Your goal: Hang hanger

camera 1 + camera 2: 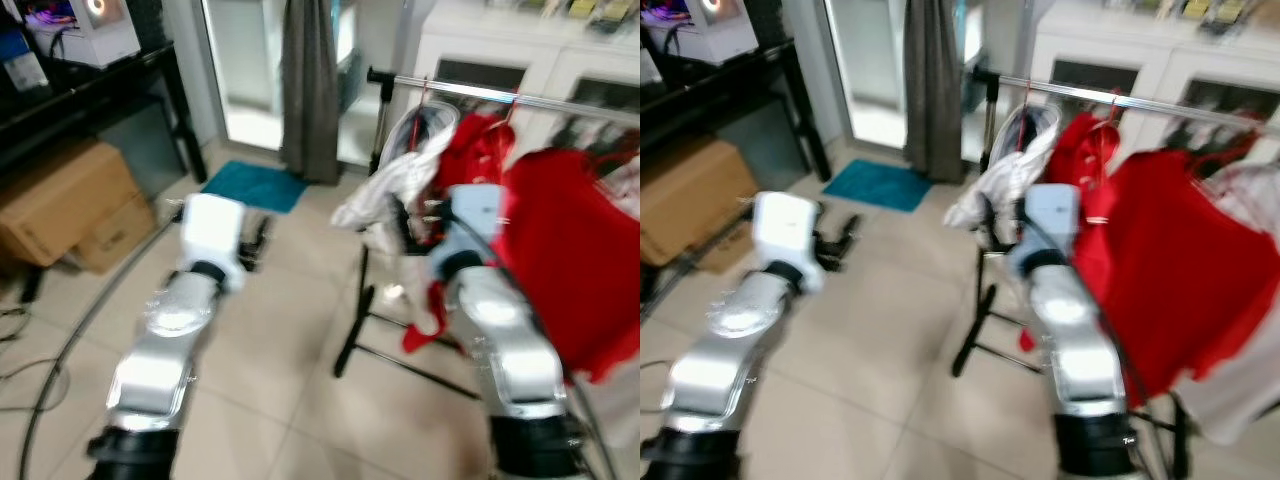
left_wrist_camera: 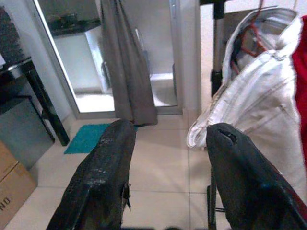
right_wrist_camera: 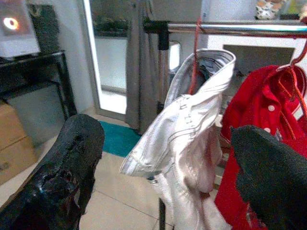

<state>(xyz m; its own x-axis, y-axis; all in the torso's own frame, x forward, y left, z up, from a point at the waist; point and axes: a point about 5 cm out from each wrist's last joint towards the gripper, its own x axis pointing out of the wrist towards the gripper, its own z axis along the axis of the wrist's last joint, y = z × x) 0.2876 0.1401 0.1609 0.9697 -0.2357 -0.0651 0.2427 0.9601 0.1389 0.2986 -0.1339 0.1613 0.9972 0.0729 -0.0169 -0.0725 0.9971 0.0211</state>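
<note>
light: bright daylight through the glass door (image 2: 127, 72) | glare: floor washed pale behind the glass door | blur: both eye views smeared | focus: wrist views sharper, near fingers (image 3: 72, 163) soft

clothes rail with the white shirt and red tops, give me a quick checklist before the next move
1. White shirt on a red hanger hooked over the rail: ok.
2. Red garments hang on the rail next to the white shirt: ok.
3. Right gripper jaws wide apart, holding nothing, facing the white shirt: ok.
4. Left gripper jaws apart, holding nothing, over the tiled floor left of the rack: ok.
5. Hanger in hand ready to hang: not ok, neither gripper holds one.
6. Free space on the rail for another hanger: cannot tell, the head views are blurred.
</note>
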